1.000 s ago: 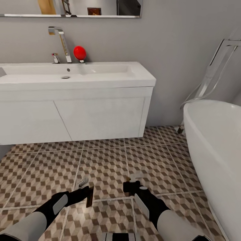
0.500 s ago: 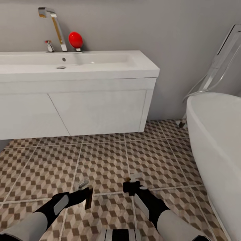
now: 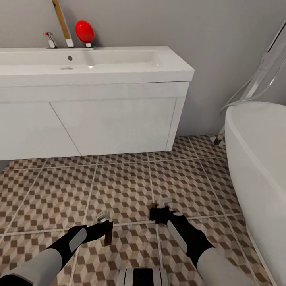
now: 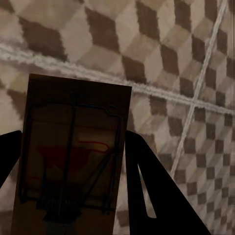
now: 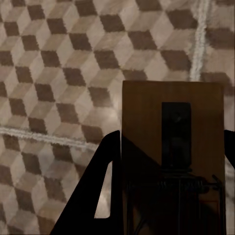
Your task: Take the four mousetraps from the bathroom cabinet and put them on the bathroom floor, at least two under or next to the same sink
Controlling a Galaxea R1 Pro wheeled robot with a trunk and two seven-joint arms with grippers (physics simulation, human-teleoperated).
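Observation:
Low over the cube-patterned bathroom floor point(image 3: 131, 186), my left gripper point(image 3: 104, 225) is shut on a mousetrap point(image 3: 108, 234), a tan wooden rectangle held on edge. In the left wrist view that mousetrap point(image 4: 73, 156) sits between the dark fingers point(image 4: 142, 166), its wire parts facing the camera. My right gripper point(image 3: 161, 209) hangs a little to the right, shut on a second mousetrap point(image 5: 171, 156) that shows between its fingers point(image 5: 110, 161). Ahead stands the white sink point(image 3: 91, 63) on its floating vanity point(image 3: 111, 123). The cabinet is in view.
A white bathtub point(image 3: 258, 159) fills the right side, with a chrome tub filler point(image 3: 260, 75) behind it. A faucet point(image 3: 61, 20) and a red round object point(image 3: 84, 31) stand on the sink's back edge. A grey wall rises behind.
The whole head view has shifted: sink and vanity sit higher and closer in the picture. Both grippers keep their mousetraps at about the same height over the tiles.

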